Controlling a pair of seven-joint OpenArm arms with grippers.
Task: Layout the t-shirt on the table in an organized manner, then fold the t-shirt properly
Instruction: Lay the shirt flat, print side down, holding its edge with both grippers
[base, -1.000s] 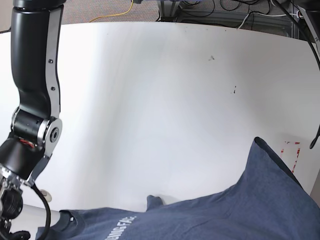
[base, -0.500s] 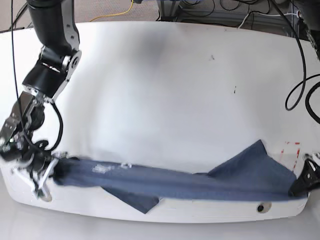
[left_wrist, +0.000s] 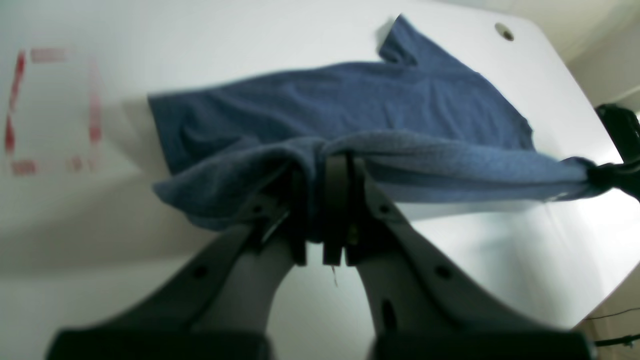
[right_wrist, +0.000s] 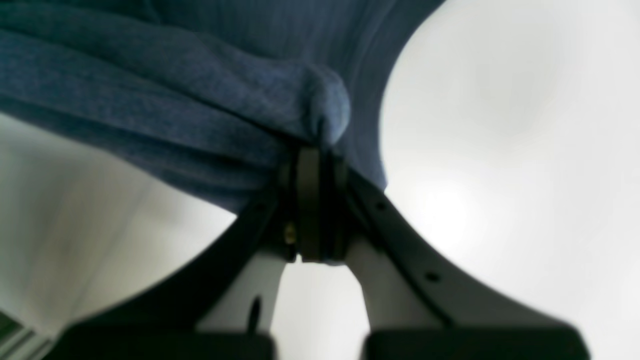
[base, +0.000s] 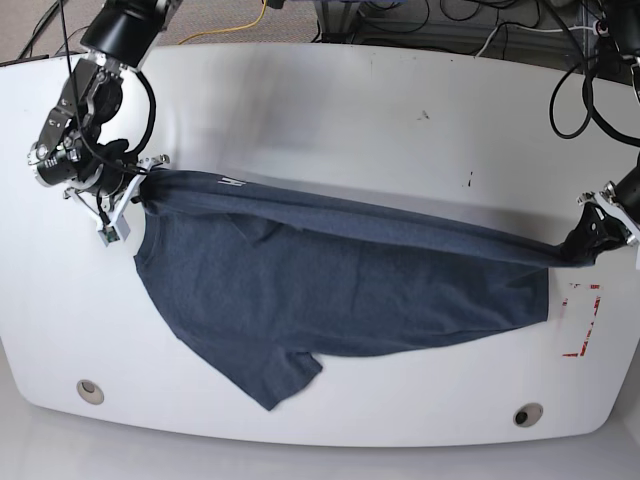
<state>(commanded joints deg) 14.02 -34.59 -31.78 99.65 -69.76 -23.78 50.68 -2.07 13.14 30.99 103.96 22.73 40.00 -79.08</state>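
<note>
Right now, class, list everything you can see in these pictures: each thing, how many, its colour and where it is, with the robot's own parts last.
t-shirt: one, dark slate-blue, stretched across the table between the two grippers, upper edge lifted, the rest spread on the tabletop.
table: one, glossy white, filling most of the base view.
grommets: two, round grey, near the front edge, one at each corner.
red-taped rectangle: one, red, beside the shirt's end near the left gripper.
cables: several, dark, white and one yellow, on the floor beyond the far edge.
right gripper: one, black, shut on the t-shirt's edge.
left gripper: one, black, shut on the opposite end of the t-shirt.
</note>
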